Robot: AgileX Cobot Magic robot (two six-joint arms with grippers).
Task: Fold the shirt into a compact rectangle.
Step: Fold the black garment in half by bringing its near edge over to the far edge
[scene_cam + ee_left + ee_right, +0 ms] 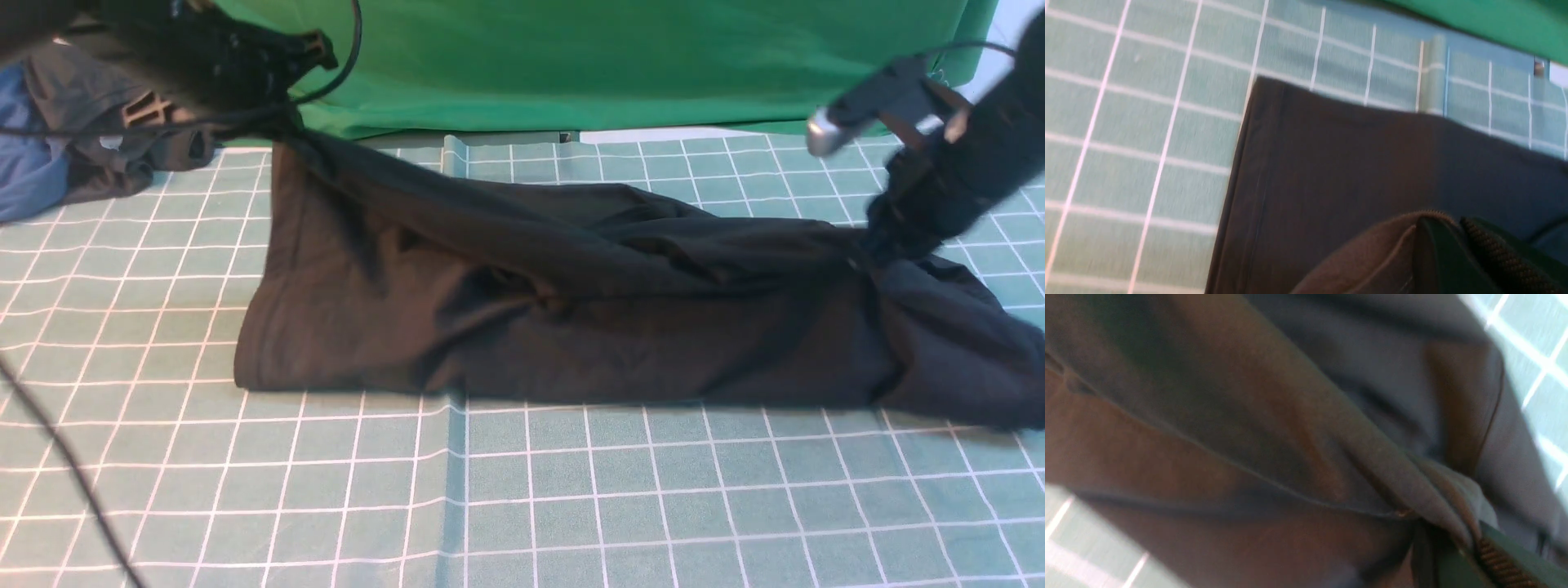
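2 sets of jaws — clamped — hold the shirt.

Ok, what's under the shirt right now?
The checked mat shows around the shirt; the left gripper and right gripper hold folds of its upper layer up. Anything beneath the cloth is hidden.

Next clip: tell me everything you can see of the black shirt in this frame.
The black shirt looks like soft, matte knit and lies as a long, wrinkled band across the gridded green mat. A stitched hem runs along its left end. The left gripper is shut on a fold near the left end and holds it up off the mat. The right gripper is shut on a bunched fold near the right end, which sags loosely. The near edge rests on the mat. No print or label shows.
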